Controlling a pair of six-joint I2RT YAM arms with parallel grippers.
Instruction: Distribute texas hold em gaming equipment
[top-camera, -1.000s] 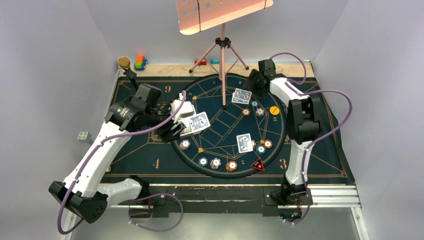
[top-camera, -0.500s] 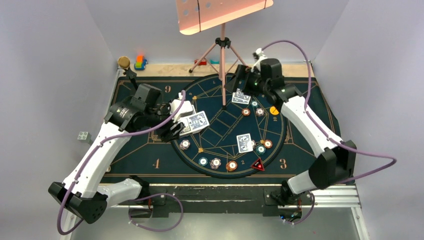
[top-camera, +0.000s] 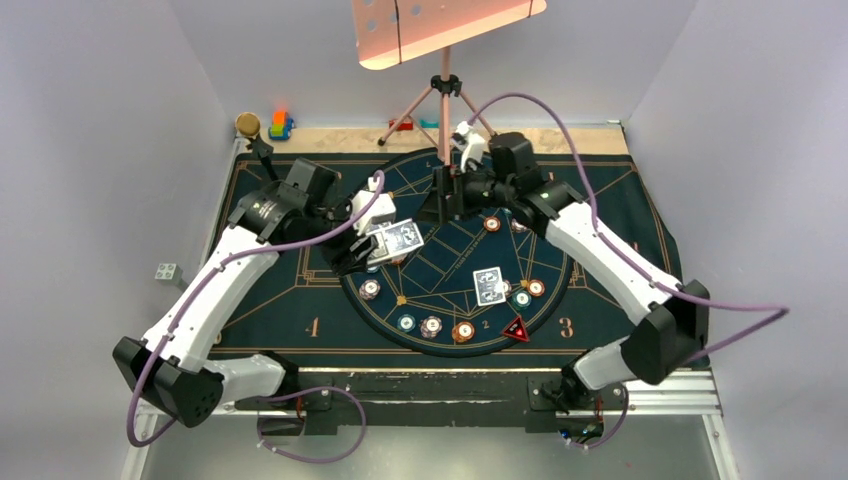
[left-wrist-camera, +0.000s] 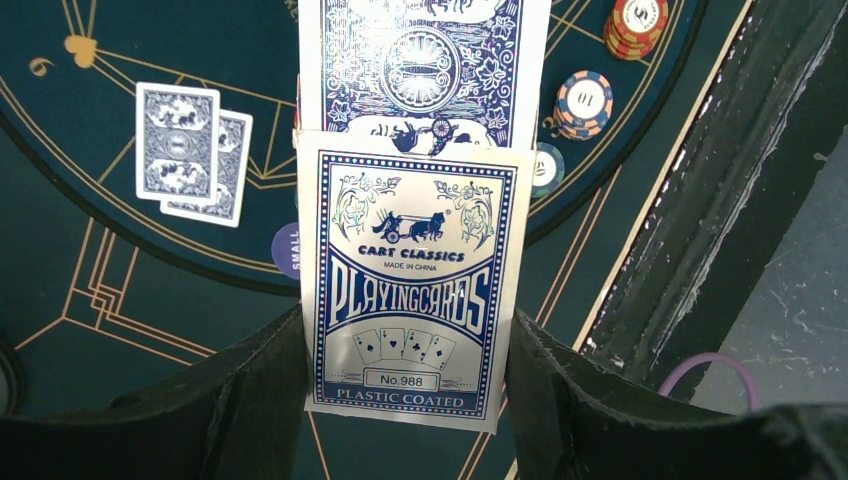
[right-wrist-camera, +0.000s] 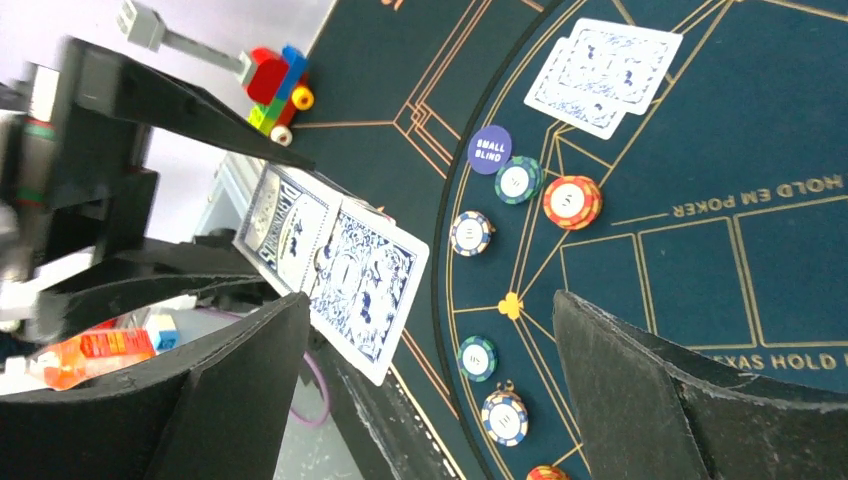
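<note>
Left claw (left-wrist-camera: 405, 345) clenched on the playing-card box (left-wrist-camera: 410, 250), a card (left-wrist-camera: 425, 60) poking out its top; right claw (right-wrist-camera: 430, 300) spread wide, holding nothing.

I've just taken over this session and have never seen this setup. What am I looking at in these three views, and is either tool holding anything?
Two white robot arms stand side by side. The wide picture looks down from above and behind them; the other two come from cameras on each wrist. The left tool grips a box of playing cards, with one blue-backed card sticking out of its top. The right tool is open and empty, facing that box. On the dark mat lie a pair of face-down cards, striped chips and a red triangular marker.
</note>
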